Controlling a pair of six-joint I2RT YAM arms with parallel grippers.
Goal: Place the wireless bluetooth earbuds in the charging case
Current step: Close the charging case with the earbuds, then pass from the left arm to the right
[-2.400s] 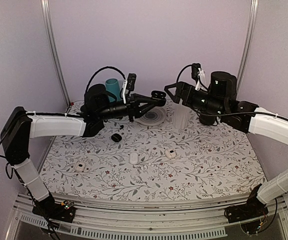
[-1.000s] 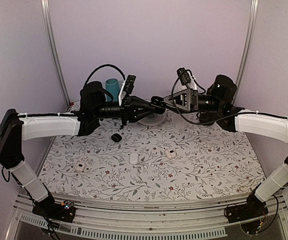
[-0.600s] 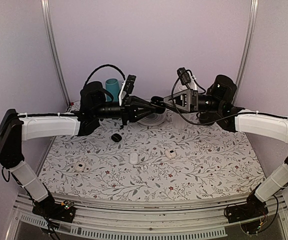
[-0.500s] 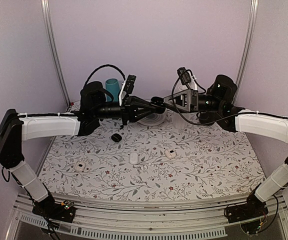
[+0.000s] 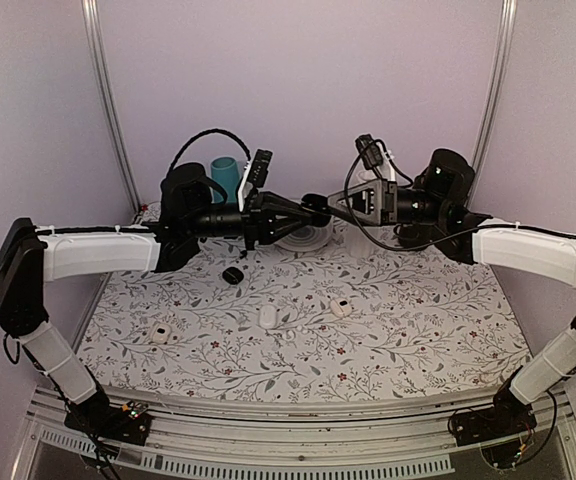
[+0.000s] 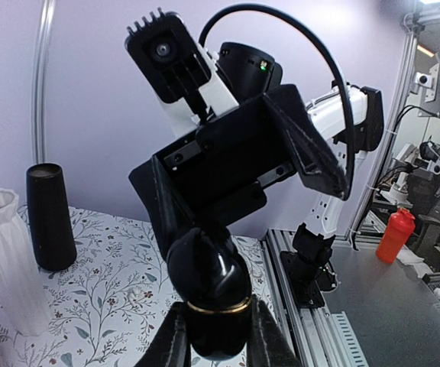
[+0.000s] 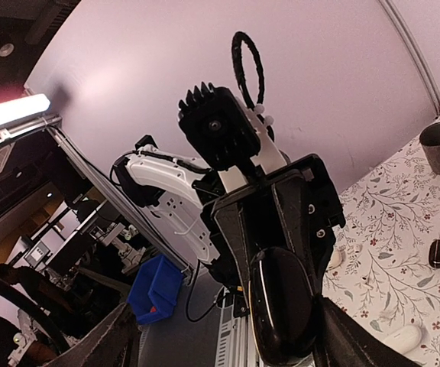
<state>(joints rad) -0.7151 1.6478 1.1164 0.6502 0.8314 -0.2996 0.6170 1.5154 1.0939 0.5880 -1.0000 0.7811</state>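
Observation:
A glossy black charging case [image 5: 316,207] with a gold band hangs in the air above the back of the table. My left gripper [image 5: 305,208] is shut on its lower half [image 6: 208,287]. One dark finger [image 6: 173,340] presses on each side. My right gripper [image 5: 332,205] faces it, open, its jaws standing on either side of the case's far end [image 7: 281,306]. One right finger [image 7: 341,336] is close to the case and the other is far off. A tiny white piece [image 6: 134,293] on the cloth may be an earbud; I make out no earbud for certain.
On the floral cloth lie a small black case [image 5: 233,274] and three white pebble-like pieces [image 5: 160,333], [image 5: 268,316], [image 5: 341,307]. A teal cup [image 5: 224,172] and a white ribbed dish [image 5: 303,238] stand at the back. A white vase [image 6: 6,260] and a black cylinder [image 6: 50,215] stand back right.
The right arm swung left and brought its open jaws around the case held by the left gripper. Over the last second both arms have hardly moved.

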